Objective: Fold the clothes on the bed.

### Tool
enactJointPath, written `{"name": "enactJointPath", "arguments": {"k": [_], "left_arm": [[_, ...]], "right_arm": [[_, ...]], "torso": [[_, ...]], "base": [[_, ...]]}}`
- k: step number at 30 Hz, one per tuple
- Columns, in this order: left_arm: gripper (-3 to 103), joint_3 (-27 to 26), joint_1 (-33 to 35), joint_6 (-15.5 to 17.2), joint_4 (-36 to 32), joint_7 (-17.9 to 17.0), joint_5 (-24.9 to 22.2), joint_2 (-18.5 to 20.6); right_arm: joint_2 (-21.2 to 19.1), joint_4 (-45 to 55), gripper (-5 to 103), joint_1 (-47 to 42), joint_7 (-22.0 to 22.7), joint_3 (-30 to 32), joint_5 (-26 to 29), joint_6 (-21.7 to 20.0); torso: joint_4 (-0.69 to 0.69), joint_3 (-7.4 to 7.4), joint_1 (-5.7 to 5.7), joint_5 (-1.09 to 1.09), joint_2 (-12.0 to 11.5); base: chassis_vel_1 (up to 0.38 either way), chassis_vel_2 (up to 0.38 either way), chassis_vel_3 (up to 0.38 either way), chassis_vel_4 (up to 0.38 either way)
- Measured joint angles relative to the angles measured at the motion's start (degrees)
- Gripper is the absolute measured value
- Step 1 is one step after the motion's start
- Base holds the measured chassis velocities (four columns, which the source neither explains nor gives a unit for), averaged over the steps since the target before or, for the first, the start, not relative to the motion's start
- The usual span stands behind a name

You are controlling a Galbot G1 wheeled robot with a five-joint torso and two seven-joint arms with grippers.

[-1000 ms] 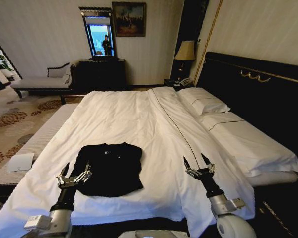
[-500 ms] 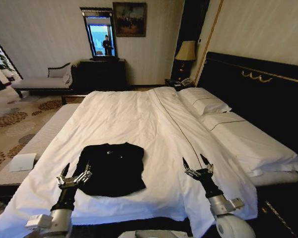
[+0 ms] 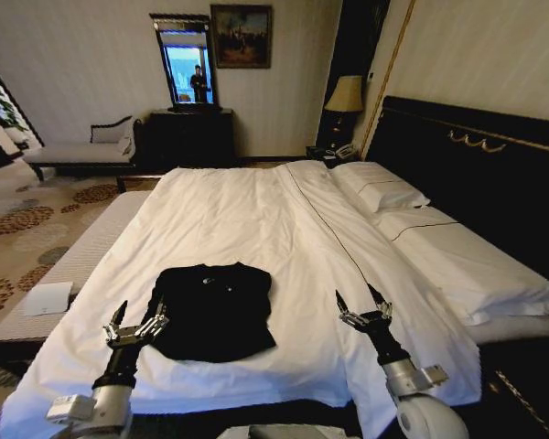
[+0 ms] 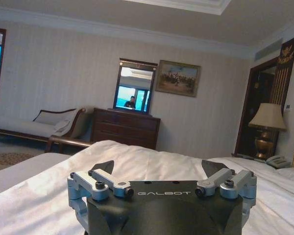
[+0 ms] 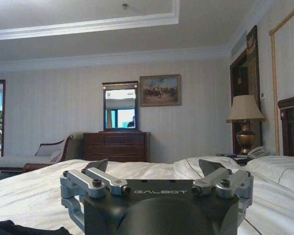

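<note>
The clothes, a black T-shirt, lie flat on the white duvet near the foot of the bed, front side up with a small white logo showing. A dark edge of the T-shirt also peeks into the right wrist view. My left gripper hovers open just off the shirt's left edge, fingers apart with nothing between them. My right gripper hangs open over bare duvet, well to the right of the shirt. Both grippers point toward the far wall.
White pillows lie against the dark headboard on the right. A pale bench runs along the bed's left side, with a white sheet of paper on it. A dark dresser, a chaise longue and a lamp stand by the far wall.
The whole head view has shifted slightly, so the camera moved. Both arms hold the same pose and the T-shirt lies as before.
</note>
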Motion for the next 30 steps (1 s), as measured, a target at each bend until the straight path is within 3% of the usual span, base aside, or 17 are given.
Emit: {"name": "enactJointPath", "arguments": {"k": [30], "left_arm": [[100, -0.64, -0.4, 0.23, 0.91, 0.01, -0.13, 0.84]], "right_arm": [[0.75, -0.74, 100, 0.07, -0.78, -0.45, -0.9, 0.85]], "torso": [[0.0, 0.0, 0.0, 0.0, 0.0]], "base": [[0.043, 0.072, -0.037, -0.067]]}}
